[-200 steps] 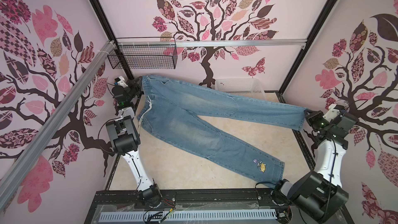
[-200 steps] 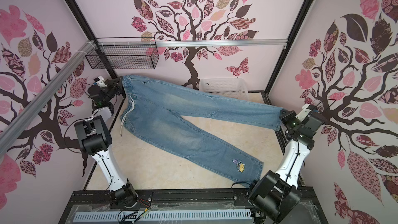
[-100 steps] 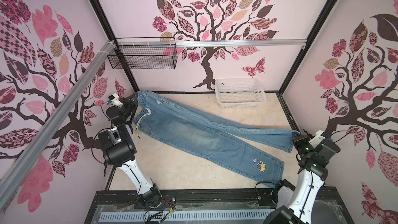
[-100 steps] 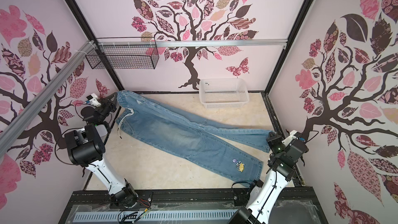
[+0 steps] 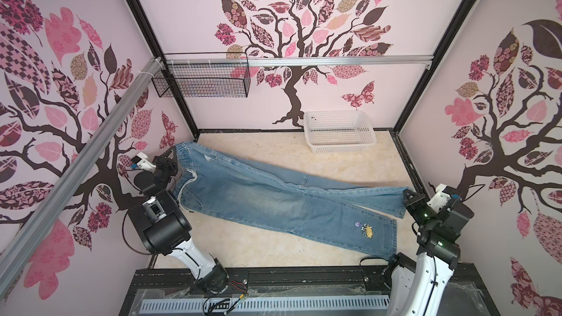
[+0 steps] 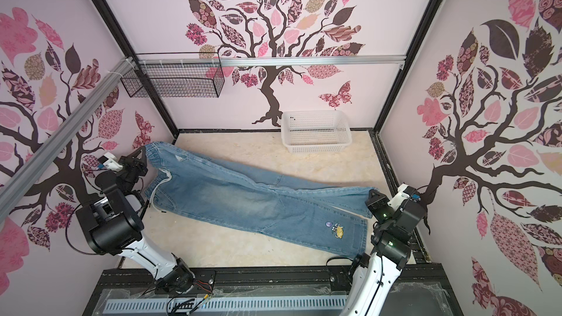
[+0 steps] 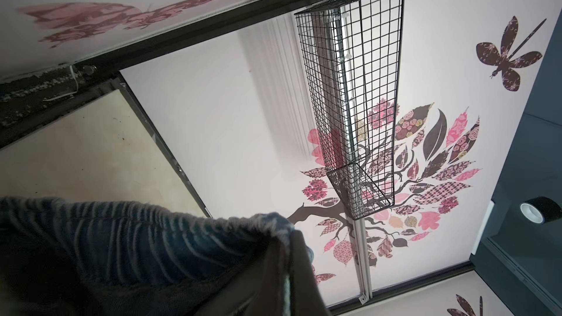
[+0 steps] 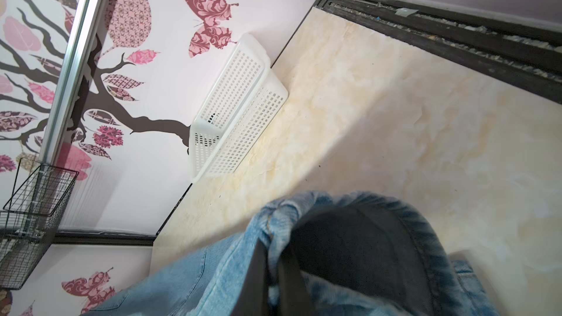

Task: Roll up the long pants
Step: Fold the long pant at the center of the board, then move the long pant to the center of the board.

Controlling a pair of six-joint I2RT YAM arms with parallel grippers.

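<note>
in both top views the long pants (image 5: 273, 196) (image 6: 243, 196) stretch slantwise over the beige marbled worktop (image 5: 243, 244), their farther side held up off it by both claws. the waistband points toward the far left corner and the legs run to the near right (the nearer leg bears a small embroidered patch (image 5: 365, 230) close to its hem). the left claw (image 5: 166, 164) is closed on the elastic waistband. the right claw (image 5: 409, 197) is closed on the hem of the farther leg. a white plastic basket (image 5: 340, 142) stands against the back wall, well apart from the denim. a black wire basket (image 5: 202, 82) hangs from the rail above.

in the left wrist view the left claw (image 7: 289, 235) pinches the gathered waistband edge, with the wire basket beyond it.

in the right wrist view the right claw (image 8: 273, 250) grips the bunched hem, its fingers (image 8: 258, 281) close together with denim between them.
</note>
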